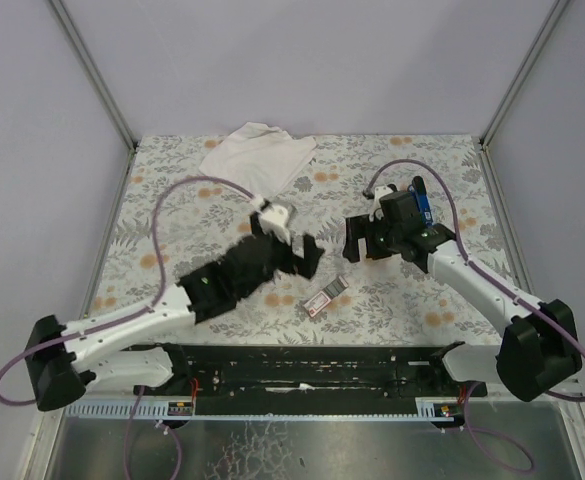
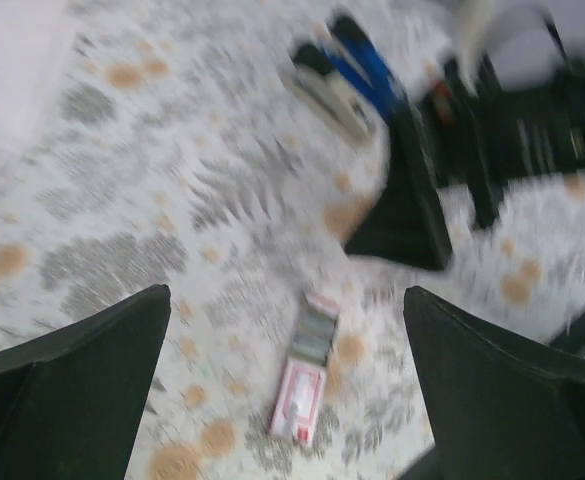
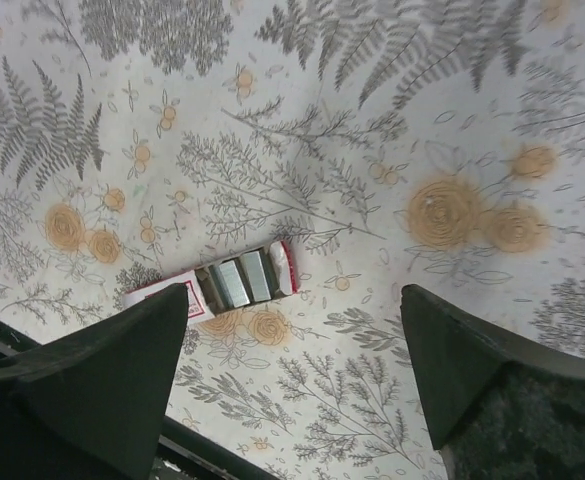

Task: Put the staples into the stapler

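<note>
Top view: left claw [image 1: 288,246] and right claw [image 1: 362,242] both spread wide and empty. The staples [image 1: 328,297] lie flat on the floral tabletop [image 1: 172,200] between the two claws, long axis diagonal, near-left to far-right. Left wrist view, blurred: fingers apart, box lengthwise up the frame, label end nearest. Right wrist view: fingers apart, box crosswise, silvery strips toward the right.
</note>
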Controlling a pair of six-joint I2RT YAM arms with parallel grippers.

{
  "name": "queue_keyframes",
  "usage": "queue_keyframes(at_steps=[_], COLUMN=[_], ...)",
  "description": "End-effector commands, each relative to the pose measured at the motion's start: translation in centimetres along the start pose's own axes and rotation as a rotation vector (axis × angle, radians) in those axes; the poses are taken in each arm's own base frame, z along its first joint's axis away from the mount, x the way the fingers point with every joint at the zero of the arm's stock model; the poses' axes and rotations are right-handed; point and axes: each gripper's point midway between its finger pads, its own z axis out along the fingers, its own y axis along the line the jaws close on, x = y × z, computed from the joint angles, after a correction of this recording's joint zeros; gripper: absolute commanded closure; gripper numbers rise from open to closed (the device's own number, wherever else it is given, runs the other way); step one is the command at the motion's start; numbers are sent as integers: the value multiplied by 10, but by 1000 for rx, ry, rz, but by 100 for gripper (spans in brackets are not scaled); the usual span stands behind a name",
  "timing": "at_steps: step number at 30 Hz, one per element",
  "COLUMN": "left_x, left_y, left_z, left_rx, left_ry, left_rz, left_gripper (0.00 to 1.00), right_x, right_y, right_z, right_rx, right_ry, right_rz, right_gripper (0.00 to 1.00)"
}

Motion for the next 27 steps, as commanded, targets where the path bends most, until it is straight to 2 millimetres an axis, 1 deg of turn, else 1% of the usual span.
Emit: queue_keyframes(at_steps=[1, 3, 5, 6, 7, 8, 10, 13, 17, 20, 22, 23, 24, 27], left_x=[-59, -83, -101, -106, -109, -107, -102, -95, -91, -79, -68, -63, -59, -56], left_y=[43, 72, 104, 113, 126, 134, 156, 193, 227, 246, 254, 258, 260, 263], left_z=[-16, -21, -25, -26, -28, -29, -31, -42, -57, -59, -59, -60, -61, -66], left_rx=[-53, -99, -149, -158, -163, -166, -209, -304, -382, -464, -508, -527, -541, -563], left_ry=[9, 7, 13, 19, 26, 39, 49, 21, -34, -32, -22, -19, -16, -20], left_rz=[-159, -206, -243, -248, -262, -271, -295, -335, -351, -352, -360, -360, -360, -353], left_gripper=[0, 0, 0, 0, 0, 0, 0, 0, 0, 0, 0, 0, 0, 0], right_x=[-37, -47, -55, -59, -62, -64, -69, -80, -95, -108, -117, -122, -122, -130], right_y=[-11, -21, -33, -39, -47, -56, -71, -93, -124, -149, -160, -165, -172, -189], right_z=[-30, -33, -31, -29, -26, -20, -12, 0, 14, 30, 43, 50, 63, 82], right_rx=[61, 99, 129, 140, 157, 190, 241, 310, 405, 450, 455, 458, 461, 482], right_ry=[-114, -133, -137, -136, -134, -124, -121, -113, -93, -56, -28, -15, 13, 59], right_rz=[-16, -5, 33, 53, 73, 84, 97, 114, 109, 98, 94, 83, 76, 73], right_gripper=[3, 1, 1, 1, 1, 1, 1, 2, 3, 5, 7, 9, 11, 17])
